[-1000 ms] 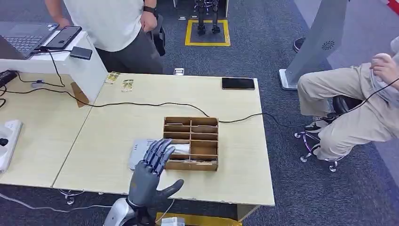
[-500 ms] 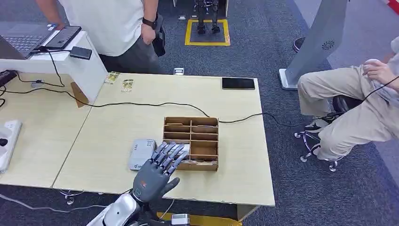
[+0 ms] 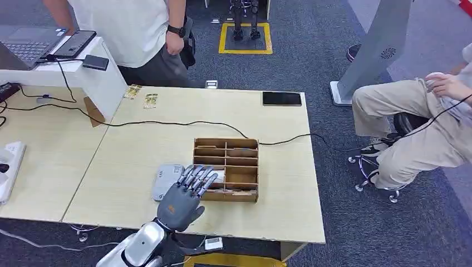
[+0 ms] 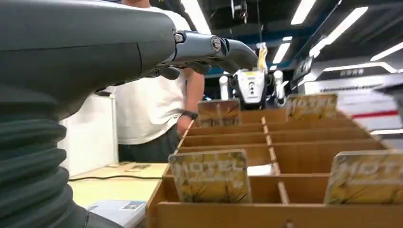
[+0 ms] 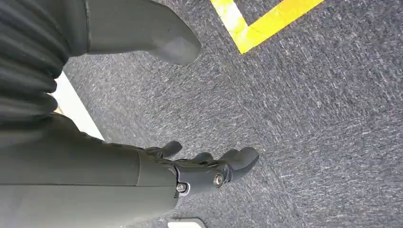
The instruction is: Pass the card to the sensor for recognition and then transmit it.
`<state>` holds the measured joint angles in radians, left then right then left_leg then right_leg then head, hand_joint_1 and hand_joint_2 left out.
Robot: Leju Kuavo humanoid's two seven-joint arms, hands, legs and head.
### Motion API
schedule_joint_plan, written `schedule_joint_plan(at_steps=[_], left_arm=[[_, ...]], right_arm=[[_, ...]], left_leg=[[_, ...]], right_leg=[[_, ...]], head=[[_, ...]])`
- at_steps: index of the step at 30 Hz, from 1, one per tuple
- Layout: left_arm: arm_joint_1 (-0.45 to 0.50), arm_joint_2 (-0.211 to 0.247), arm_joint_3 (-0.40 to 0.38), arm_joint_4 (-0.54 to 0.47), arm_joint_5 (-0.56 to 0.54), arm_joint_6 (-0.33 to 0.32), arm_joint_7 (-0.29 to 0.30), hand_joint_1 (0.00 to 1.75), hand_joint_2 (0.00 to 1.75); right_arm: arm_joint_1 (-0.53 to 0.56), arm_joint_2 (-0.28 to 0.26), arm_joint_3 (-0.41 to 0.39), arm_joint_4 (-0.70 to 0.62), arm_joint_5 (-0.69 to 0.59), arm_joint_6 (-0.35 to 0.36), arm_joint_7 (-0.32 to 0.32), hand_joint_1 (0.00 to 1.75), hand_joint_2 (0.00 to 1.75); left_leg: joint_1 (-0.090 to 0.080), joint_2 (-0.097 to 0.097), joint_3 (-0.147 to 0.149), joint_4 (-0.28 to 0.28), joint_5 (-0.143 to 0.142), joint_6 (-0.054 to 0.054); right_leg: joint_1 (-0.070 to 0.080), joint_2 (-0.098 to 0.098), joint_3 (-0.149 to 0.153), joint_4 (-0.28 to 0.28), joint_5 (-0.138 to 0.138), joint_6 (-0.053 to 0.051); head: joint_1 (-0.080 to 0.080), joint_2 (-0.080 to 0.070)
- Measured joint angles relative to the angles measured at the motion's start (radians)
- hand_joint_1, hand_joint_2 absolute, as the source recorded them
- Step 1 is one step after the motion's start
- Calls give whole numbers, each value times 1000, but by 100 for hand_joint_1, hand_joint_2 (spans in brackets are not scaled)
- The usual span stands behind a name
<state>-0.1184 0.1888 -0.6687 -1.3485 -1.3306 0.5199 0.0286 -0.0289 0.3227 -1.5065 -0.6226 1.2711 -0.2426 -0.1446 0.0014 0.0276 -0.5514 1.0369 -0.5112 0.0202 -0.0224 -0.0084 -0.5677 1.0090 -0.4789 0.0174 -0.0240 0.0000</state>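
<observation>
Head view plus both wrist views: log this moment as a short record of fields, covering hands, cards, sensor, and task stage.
left hand: open, fingers spread over the near left corner of the wooden box, holding nothing
right hand: hanging over grey carpet, holding nothing; open or shut unclear
cards: several standing upright in the box compartments, nearest one printed MOTEL
sensor: flat grey device on the table, just left of the box
people: one standing behind the table, one seated at right
task stage: no card picked yet
</observation>
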Motion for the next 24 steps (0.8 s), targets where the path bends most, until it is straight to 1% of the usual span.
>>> schedule_joint_plan(at_steps=[4,7,9,24], left_arm=[[-12,0,0,4,-4,-37,26,0,175],[-22,2,0,3,-1,-91,50,0,175],[-29,6,0,3,1,-105,52,0,175],[-35,23,0,3,27,-108,59,0,175]], right_arm=[[0,0,-2,-2,0,-1,1,0,175],[0,0,-4,-2,0,-2,4,0,175],[0,0,-6,-2,0,-3,7,0,175],[0,0,-8,-2,4,-5,10,0,175]], left_leg=[[0,0,0,0,0,0],[0,0,0,0,0,0],[0,0,0,0,0,0],[0,0,0,0,0,0]], right_leg=[[0,0,0,0,0,0],[0,0,0,0,0,0],[0,0,0,0,0,0],[0,0,0,0,0,0]], head=[[0,0],[0,0],[0,0],[0,0]])
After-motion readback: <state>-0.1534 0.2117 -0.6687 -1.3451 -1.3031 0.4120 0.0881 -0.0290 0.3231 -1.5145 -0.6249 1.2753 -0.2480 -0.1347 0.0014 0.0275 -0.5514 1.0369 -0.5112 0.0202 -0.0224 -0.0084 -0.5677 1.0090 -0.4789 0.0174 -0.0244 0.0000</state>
